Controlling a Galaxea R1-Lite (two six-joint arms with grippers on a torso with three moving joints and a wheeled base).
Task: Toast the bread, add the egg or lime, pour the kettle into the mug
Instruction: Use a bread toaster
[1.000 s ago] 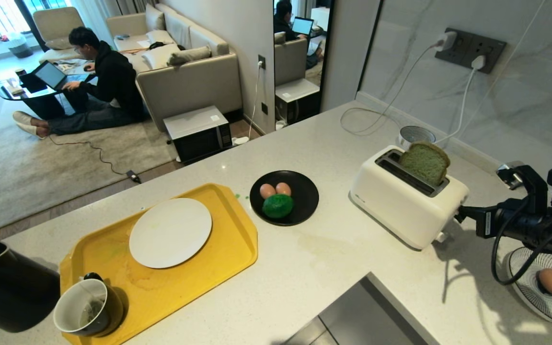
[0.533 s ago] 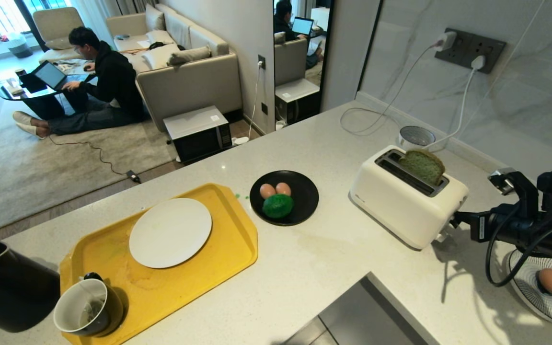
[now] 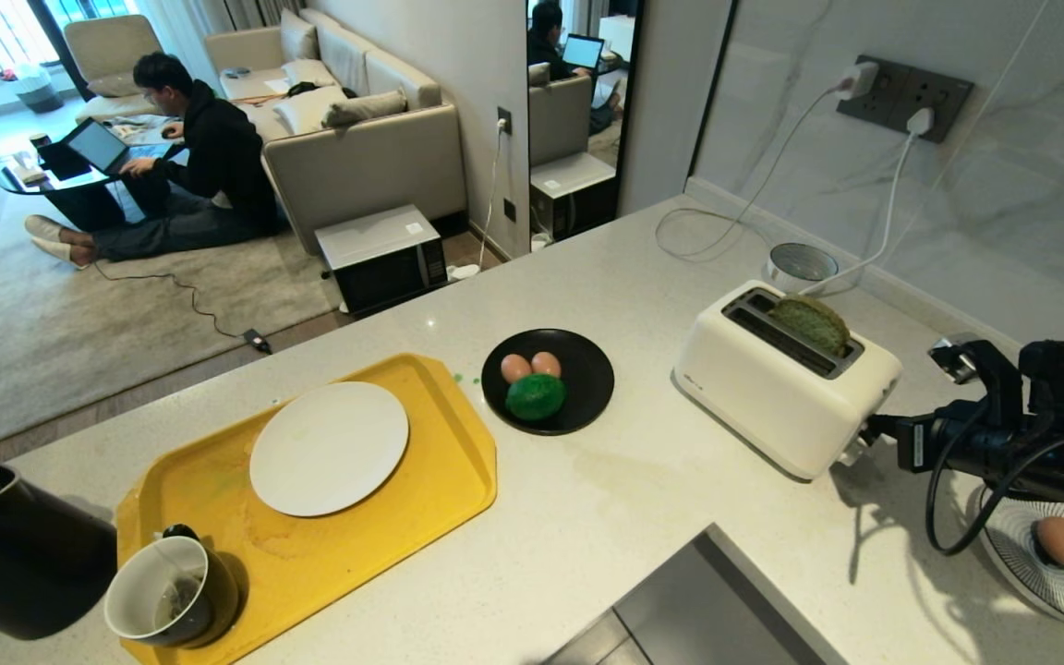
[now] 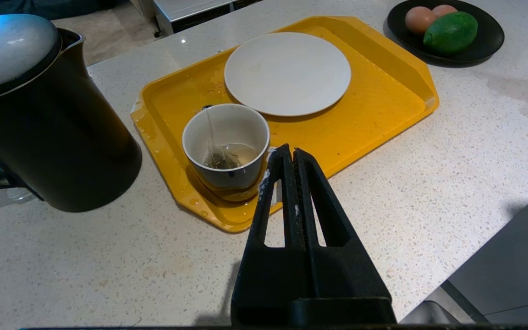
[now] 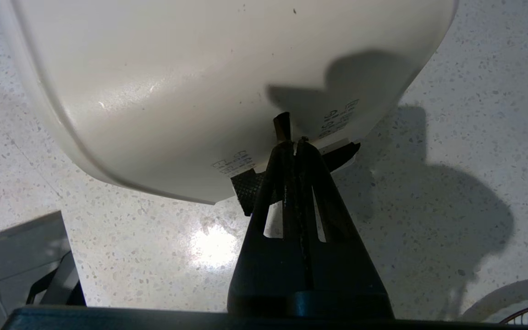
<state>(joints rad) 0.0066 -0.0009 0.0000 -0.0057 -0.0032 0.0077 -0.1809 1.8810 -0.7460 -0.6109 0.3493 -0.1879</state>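
1. Head view: white toaster (image 3: 786,379) on the tabletop (image 3: 643,517), bread (image 3: 812,322) sunk deep in the rear slot, only its green top and brown crust showing, placed there for toasting.
2. Right end effector (image 5: 292,143): fingers pressed together, holding nothing, tips set on the black lever (image 5: 300,172) at the toaster's end face. Judged purpose: the closed tips act as a single pusher to drive the lever down.
3. Left end effector (image 4: 290,151): fingers pressed together, empty, parked above the tabletop just beside the mug (image 4: 226,146); idle.
4. Mug: stands on a corner of the yellow tray (image 3: 440,499), with a tea bag and a little liquid inside, near the kettle (image 3: 10,554), which suits the later pour.
5. White plate (image 3: 329,448): bare, on the same tray; judged to be the landing spot for the toast.
6. Black dish (image 3: 587,369): holds the lime (image 3: 536,396) touching a pair of eggs (image 3: 530,366).
7. Single egg (image 3: 1063,542): rests alone on a striped plate (image 3: 1063,591) below the right arm, well apart from the pair.
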